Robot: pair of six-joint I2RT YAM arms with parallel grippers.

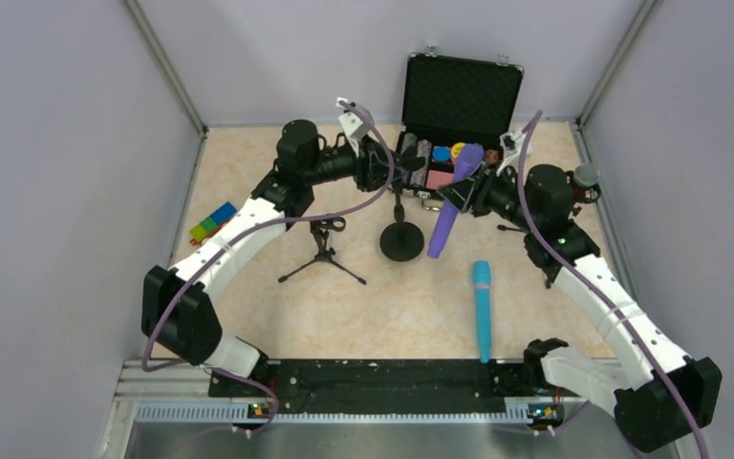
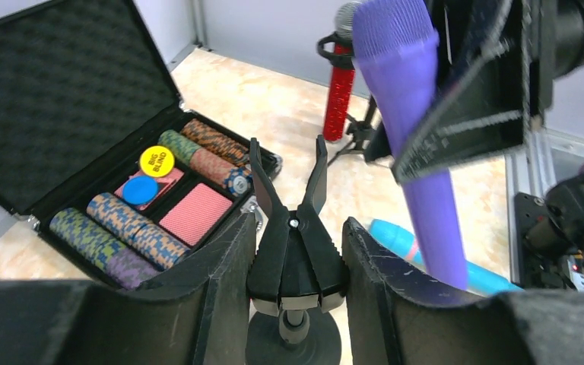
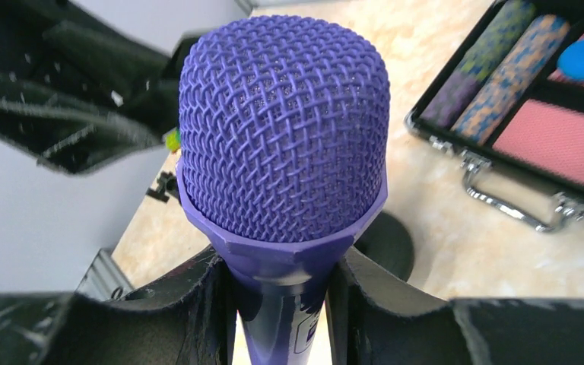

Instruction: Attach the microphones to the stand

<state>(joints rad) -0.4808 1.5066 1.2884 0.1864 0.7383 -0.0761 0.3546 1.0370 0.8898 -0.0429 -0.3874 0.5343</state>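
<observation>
From where I stand, the right gripper [image 3: 281,266] is clamped on the purple microphone [image 3: 283,129] just under its mesh head. It holds the microphone off the table [image 1: 411,316] at a slant, head toward the top of the overhead view and tail pointing down. The microphone hangs just right of the round-based stand [image 1: 401,241] in the middle of the frame.

The left gripper [image 2: 298,228] is at that stand. Its two fingers [image 2: 224,274] press in on the lower sides of the black clip [image 2: 296,251], whose upper prongs are spread in a V. In the left wrist view the purple microphone sits close to the clip's right, not in it.

The teal microphone [image 1: 482,311] lies flat on the table, lower right of centre, well apart from both grippers. The red microphone [image 2: 340,91] stands upright in a ring on a small tripod [image 2: 357,133] at the top centre of the left wrist view.

An open case [image 1: 462,96] of chips [image 2: 114,224] sits at the top of the overhead view. A second tripod [image 1: 323,253] stands left of centre, and coloured blocks [image 1: 212,223] lie further left.
</observation>
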